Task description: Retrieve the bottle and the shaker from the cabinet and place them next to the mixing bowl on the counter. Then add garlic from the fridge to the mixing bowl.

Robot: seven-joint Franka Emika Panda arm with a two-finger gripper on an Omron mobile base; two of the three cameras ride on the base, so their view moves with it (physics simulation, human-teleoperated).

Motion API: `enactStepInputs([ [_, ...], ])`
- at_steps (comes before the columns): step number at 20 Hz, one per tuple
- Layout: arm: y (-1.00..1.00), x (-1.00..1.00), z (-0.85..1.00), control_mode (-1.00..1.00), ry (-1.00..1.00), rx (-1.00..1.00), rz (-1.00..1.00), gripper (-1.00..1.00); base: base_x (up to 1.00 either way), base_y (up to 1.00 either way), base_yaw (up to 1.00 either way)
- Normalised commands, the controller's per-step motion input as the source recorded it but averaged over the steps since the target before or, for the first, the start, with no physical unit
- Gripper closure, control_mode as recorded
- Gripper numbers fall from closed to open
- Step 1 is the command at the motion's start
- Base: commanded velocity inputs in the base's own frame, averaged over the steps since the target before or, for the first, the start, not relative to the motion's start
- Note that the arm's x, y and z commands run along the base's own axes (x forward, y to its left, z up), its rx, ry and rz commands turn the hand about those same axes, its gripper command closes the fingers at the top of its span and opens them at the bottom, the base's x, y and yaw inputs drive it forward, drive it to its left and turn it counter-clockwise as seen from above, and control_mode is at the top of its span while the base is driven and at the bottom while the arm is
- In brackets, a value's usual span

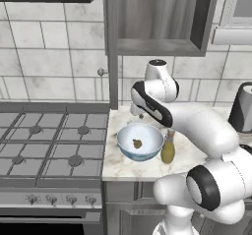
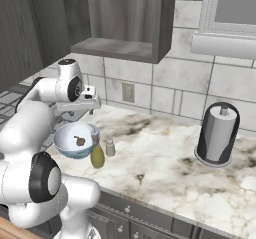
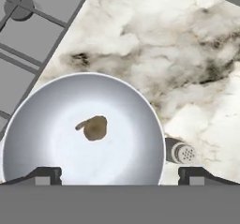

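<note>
The mixing bowl (image 1: 124, 136) (image 2: 61, 137) (image 3: 136, 120) stands on the marble counter beside the stove, with a brownish garlic (image 1: 137, 143) (image 2: 79, 141) (image 3: 95, 127) lying at its bottom. A yellow-green bottle (image 1: 168, 150) (image 2: 97, 156) stands upright at the bowl's right side. A small grey shaker (image 2: 110, 147) (image 3: 181, 153) is upright just beyond the bottle, close to the rim. My gripper (image 1: 140, 114) (image 2: 91, 111) (image 3: 122, 175) hangs a little above the bowl, pointing down, open and empty.
The wall cabinet (image 1: 157, 25) (image 2: 120, 23) above the counter is open, its shelf bare. The stove (image 1: 49, 145) (image 3: 28, 26) borders the bowl on the left. A dark paper-towel holder (image 1: 243, 107) (image 2: 218, 133) stands far right on the marble counter (image 2: 160, 153).
</note>
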Motion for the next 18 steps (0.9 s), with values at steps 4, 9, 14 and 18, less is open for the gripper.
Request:
enactStepInputs([
  [4,-0.49,-0.42,0.49,-1.0,-0.02,0.04,-0.16,-1.0,0.0,0.0,0.0],
  [9,-0.45,-0.55,0.44,-1.0,-0.09,0.05,-0.18,-1.0,0.0,0.0,0.0],
  [14,-0.53,-0.69,0.26,-1.0,-0.15,0.05,-0.19,-1.0,0.0,0.0,0.0],
  [18,-0.52,-0.73,0.0,-1.0,-0.18,0.02,-0.21,-1.0,0.0,0.0,0.0],
])
